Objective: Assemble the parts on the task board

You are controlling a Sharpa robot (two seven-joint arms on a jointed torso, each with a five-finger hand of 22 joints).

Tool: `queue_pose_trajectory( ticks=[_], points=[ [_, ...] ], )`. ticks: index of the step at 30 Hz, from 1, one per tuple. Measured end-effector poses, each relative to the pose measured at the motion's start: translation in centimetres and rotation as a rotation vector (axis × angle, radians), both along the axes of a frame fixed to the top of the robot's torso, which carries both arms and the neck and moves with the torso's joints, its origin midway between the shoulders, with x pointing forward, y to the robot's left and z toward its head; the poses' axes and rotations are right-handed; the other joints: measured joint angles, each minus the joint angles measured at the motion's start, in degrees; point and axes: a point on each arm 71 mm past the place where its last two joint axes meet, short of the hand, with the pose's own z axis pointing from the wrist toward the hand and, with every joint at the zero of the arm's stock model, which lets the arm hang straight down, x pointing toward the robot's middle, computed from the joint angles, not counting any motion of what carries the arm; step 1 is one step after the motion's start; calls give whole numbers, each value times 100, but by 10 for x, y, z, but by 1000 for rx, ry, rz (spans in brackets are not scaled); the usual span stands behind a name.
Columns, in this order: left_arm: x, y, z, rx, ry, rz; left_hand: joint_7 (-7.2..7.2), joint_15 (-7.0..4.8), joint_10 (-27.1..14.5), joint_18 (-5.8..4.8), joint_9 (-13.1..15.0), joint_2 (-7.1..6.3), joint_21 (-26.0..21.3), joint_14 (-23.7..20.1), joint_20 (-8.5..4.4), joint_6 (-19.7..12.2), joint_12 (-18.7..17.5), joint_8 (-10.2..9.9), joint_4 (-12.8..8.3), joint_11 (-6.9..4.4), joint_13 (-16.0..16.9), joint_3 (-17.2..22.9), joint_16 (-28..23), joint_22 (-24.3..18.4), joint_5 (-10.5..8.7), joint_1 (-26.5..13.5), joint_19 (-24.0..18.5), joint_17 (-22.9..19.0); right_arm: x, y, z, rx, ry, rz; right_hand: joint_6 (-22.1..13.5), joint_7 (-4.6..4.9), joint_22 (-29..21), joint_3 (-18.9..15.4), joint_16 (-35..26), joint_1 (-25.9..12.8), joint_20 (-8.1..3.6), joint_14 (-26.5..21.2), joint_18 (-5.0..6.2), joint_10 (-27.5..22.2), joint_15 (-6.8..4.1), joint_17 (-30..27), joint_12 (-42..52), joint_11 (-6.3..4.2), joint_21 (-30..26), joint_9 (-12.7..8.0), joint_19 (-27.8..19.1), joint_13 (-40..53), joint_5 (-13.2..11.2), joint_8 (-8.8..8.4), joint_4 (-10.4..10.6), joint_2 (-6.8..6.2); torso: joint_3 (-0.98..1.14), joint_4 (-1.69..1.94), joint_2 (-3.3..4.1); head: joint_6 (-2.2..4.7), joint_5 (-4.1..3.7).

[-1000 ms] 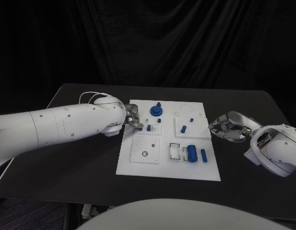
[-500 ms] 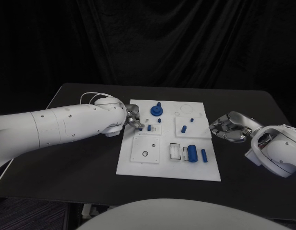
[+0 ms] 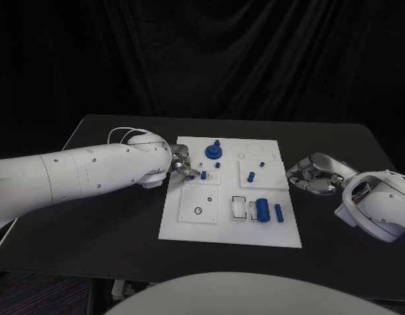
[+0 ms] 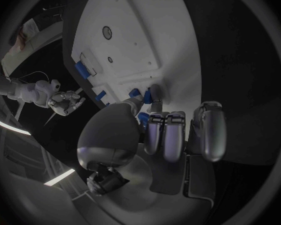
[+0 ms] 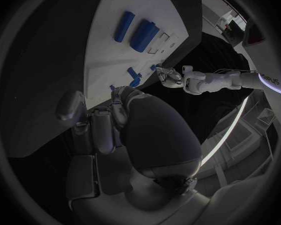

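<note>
The white task board lies in the middle of the table. My left hand reaches over its left edge near the far end. In the left wrist view my left hand has its thumb and a fingertip closed round a small blue part at the board; the other fingers are curled in. My right hand hovers just off the board's right edge with its fingers curled and nothing in them. A blue gear-shaped part stands at the far end, and a small blue peg stands mid-board.
Two blue cylinders lie side by side near the board's right front; the right wrist view shows them too. A small black ring lies on the left front plate. Black table surrounds the board.
</note>
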Motion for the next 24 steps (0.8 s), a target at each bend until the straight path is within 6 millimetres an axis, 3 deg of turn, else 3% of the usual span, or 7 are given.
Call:
queue_pose_trajectory(
  ticks=[2,4,9,15,20,24],
  points=[
    [0,0,0,1,2,0,10,17,19,3,-45,30,-19,18,0,11,0,-62,45,18,0,-148,0,0,-99,-157,0,0,0,0,0,-1,1,0,0,0,0,0,0,0,0,0,0,0,0,0,0,0,0,0,0,0,0,0,0,0,0,0,-4,0,0],
    [0,1,0,1,4,-1,19,21,7,94,-109,68,-37,22,0,21,0,-109,55,30,0,-266,0,0,-153,-265,0,0,0,0,0,-1,2,-1,0,0,0,0,0,0,0,0,0,0,0,0,0,0,0,0,0,0,0,0,0,0,0,1,-6,0,-1],
    [0,2,0,2,6,0,29,21,-2,93,-109,117,-72,22,0,51,0,-192,61,39,0,-508,0,0,-223,-508,0,0,0,0,0,-2,4,-1,0,0,0,0,0,0,0,0,1,0,0,0,0,0,0,0,0,0,0,0,0,0,-1,2,-7,0,7],
    [0,4,0,3,8,2,38,21,-2,92,-108,285,-108,22,21,83,0,-236,77,39,0,-682,0,0,-232,-728,-21,0,0,0,-1,-4,6,0,0,0,-1,0,0,0,0,0,0,0,0,0,0,0,-23,0,0,0,23,0,0,0,-1,1,-4,0,13],
    [0,6,0,3,8,5,39,21,-2,92,-109,563,-137,22,21,144,0,-237,89,39,0,-788,0,0,182,-1006,-21,0,0,0,-1,-5,8,0,0,0,-1,0,0,0,0,0,0,0,0,0,0,0,-23,1,0,1,23,0,0,0,-1,1,-2,0,10],
    [0,7,-1,2,8,4,36,21,-2,92,-86,816,-137,22,21,142,0,-90,90,39,0,-818,0,0,695,-1163,-21,0,0,0,-1,-5,10,1,0,0,-1,0,0,0,0,0,0,0,0,0,0,0,-23,1,0,1,23,0,0,0,-1,1,-2,0,21]
  ],
)
